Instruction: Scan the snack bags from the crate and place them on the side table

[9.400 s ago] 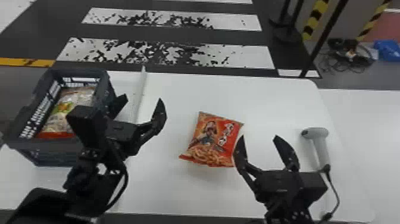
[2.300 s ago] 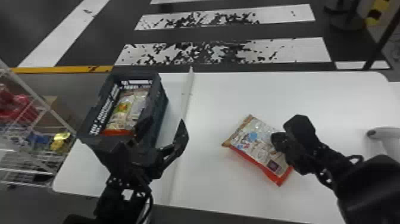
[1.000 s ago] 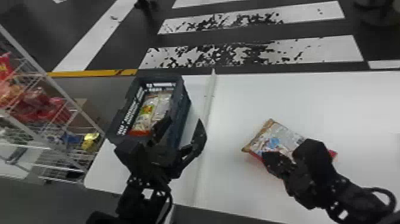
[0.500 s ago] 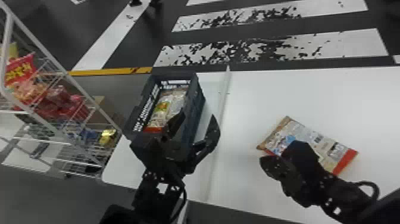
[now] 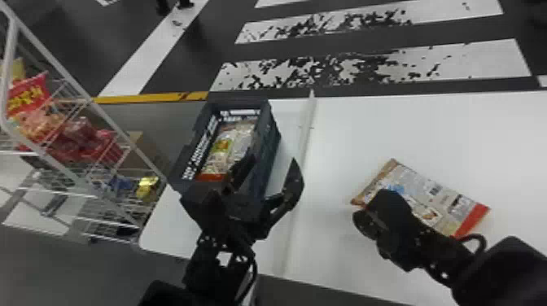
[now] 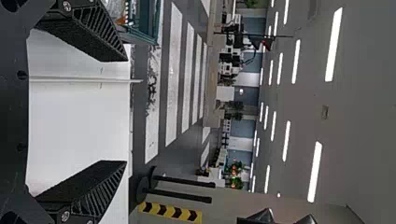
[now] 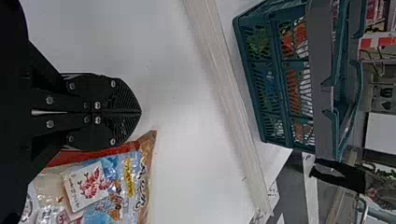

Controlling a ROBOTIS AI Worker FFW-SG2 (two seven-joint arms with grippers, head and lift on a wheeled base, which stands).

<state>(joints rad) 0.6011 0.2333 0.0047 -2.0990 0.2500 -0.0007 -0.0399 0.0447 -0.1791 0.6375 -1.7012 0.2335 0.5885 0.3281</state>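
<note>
The snack bag is lying on the white surface, and your right gripper is poising just beside it, its fingers pressed together with nothing between them; you cannot tell whether they are touching the bag. To its left, a pale strip is crossing the surface. Beyond that, your left gripper is holding its fingers apart, empty, near the crate, where more snack bags are lying.
</note>
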